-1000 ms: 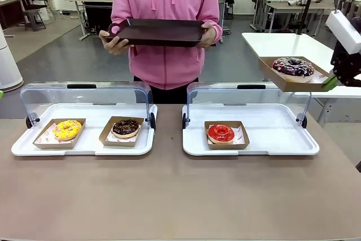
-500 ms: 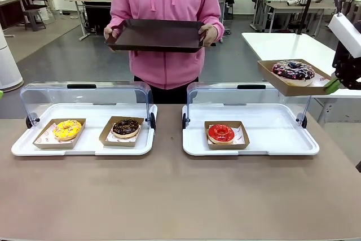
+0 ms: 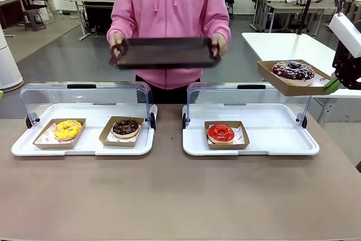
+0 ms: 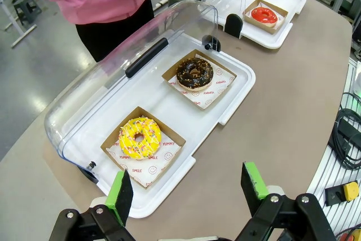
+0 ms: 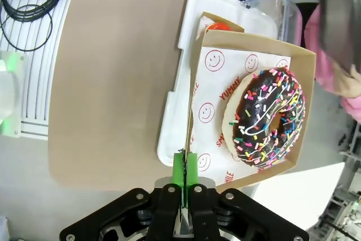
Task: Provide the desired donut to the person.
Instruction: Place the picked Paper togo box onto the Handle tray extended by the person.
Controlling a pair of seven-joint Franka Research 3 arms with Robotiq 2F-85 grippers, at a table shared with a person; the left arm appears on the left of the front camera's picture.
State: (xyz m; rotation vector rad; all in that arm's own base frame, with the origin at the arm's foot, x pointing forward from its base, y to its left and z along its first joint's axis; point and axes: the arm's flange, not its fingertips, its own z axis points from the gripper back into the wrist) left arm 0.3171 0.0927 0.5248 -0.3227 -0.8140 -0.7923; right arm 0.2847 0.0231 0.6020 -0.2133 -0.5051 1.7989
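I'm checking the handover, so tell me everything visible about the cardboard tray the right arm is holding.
The cardboard tray is shallow and brown, lined with white smiley-print paper, and carries a chocolate donut with coloured sprinkles. The right gripper is shut on one wall's edge, holding it roughly level in the air near the right display case.

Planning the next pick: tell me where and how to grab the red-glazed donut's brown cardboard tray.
I'd pinch the thin upright near wall of the brown cardboard tray, coming from the robot's side and above. The clear plastic lid stands raised behind it, blocking the far side, and the red-glazed donut fills the middle, so only the rim is free to clamp.
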